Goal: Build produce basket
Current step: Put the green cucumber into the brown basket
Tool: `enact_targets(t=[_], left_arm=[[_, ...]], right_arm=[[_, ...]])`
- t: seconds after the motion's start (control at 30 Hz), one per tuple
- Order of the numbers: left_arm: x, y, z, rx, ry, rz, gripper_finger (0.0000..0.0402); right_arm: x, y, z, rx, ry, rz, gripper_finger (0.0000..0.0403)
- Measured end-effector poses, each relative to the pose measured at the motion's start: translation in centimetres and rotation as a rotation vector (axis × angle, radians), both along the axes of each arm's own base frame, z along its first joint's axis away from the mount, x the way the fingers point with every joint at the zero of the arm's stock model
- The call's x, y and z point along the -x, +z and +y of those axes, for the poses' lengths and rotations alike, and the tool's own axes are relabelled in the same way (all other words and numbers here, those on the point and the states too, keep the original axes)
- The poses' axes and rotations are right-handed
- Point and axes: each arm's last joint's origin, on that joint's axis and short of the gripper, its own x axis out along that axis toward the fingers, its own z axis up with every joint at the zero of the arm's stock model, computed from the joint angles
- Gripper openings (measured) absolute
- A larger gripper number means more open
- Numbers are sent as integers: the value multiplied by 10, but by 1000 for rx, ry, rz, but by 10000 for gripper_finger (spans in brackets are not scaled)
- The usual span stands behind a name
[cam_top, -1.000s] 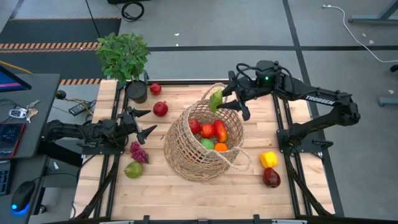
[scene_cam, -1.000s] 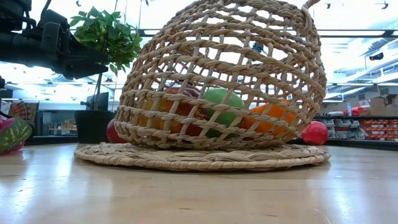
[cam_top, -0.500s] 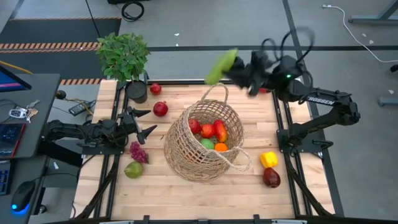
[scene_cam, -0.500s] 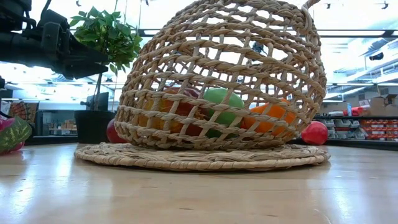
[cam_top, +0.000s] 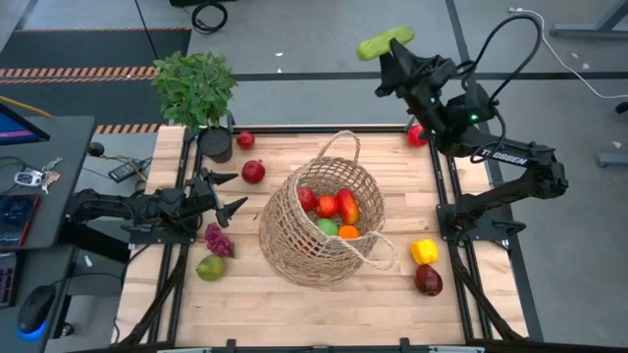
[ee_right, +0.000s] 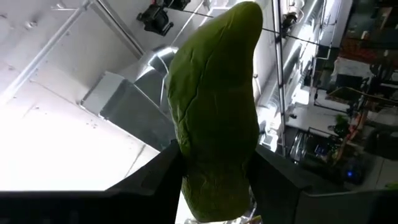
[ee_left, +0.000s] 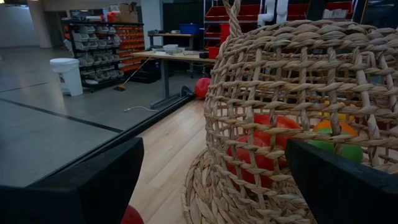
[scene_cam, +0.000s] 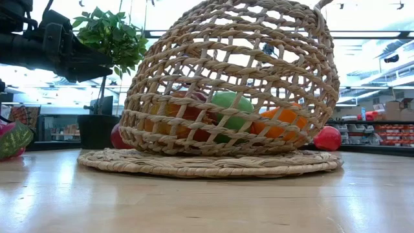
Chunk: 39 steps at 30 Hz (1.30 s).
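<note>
One basket [cam_top: 319,224] at table [cam_top: 294,304] centre holds five visible pieces of produce [cam_top: 331,212]. Seven more lie loose: three toward nine o'clock, two at four, two along twelve. One green piece [cam_top: 383,43] is held aloft.

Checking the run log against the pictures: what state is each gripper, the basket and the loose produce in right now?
Right gripper: shut on green vegetable, raised beyond the table's far edge.
Left gripper: open, empty, beside the basket.
Basket: standing upright, several fruits inside.
Yellow pepper: loose on table.
Grapes: loose on table.
</note>
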Motion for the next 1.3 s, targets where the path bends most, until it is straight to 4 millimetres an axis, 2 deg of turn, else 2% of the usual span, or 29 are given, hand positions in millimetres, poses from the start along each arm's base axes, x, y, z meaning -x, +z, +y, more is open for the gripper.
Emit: enact_targets(t=[0.2, 0.4, 0.47, 0.63, 0.9, 1.07, 1.3], left_arm=[[0, 0, 0, 0, 0, 0, 398], [0, 0, 0, 0, 0, 0, 398], [0, 0, 0, 0, 0, 0, 398], [0, 0, 0, 0, 0, 0, 398], [0, 0, 0, 0, 0, 0, 398], [0, 0, 0, 0, 0, 0, 398], [0, 0, 0, 0, 0, 0, 398]], right_arm=[[-1, 0, 1, 62, -23, 42, 173], [-7, -3, 8, 438, 26, 232, 173], [-13, -9, 13, 521, 65, 338, 173], [-28, -31, 25, 572, 135, 651, 173], [-41, -28, 45, 692, 197, 1059, 173], [-52, -49, 46, 736, 291, 1245, 173], [-75, -75, 62, 1118, 432, 1302, 173]])
